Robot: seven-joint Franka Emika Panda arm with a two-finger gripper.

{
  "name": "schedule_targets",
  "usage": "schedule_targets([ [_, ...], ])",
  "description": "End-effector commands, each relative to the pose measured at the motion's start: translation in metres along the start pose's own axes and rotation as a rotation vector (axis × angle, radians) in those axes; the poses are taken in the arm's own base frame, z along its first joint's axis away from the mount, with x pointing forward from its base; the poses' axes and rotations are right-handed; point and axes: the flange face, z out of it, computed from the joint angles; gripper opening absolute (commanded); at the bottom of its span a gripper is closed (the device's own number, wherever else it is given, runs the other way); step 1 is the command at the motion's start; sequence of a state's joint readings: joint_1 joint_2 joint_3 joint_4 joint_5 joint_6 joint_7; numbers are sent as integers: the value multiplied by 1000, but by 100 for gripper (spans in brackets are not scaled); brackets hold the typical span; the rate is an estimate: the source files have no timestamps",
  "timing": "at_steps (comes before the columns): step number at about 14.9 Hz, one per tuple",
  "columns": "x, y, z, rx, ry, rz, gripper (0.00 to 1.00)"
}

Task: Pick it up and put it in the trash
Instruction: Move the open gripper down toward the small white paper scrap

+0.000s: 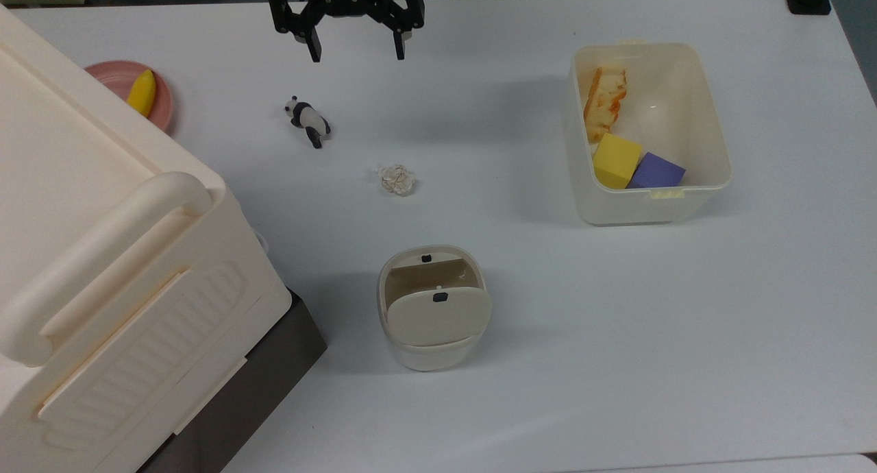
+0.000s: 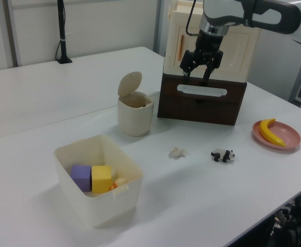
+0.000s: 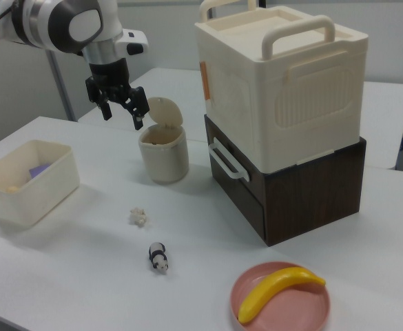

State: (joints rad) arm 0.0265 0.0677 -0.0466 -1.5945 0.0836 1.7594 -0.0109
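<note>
In the top view, the end effector (image 1: 355, 50) has its upper body cut off by the top edge. The big cream box (image 1: 103, 253) runs off the top view's left and bottom edges, hiding part of the pink plate (image 1: 161, 103).

Crumpled whitish wrapper wad (image 1: 398, 179) near flap-tilted cream bin (image 1: 433, 308).

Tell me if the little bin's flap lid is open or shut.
Open. The bin's flap lid is tipped up on end, exposing the interior.
</note>
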Motion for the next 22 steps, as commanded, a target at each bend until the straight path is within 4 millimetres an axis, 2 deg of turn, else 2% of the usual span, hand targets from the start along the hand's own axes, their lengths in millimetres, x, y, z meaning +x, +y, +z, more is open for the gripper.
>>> schedule_targets([
  [1, -8, -4, 0, 18, -14, -15, 100],
  [10, -9, -5, 2, 18, -16, -18, 100],
  [15, -10, -7, 11, 18, -32, -29, 100],
  [20, -9, -24, 61, 15, 40, -49, 100],
  [22, -13, -24, 84, 8, 37, -52, 100],
])
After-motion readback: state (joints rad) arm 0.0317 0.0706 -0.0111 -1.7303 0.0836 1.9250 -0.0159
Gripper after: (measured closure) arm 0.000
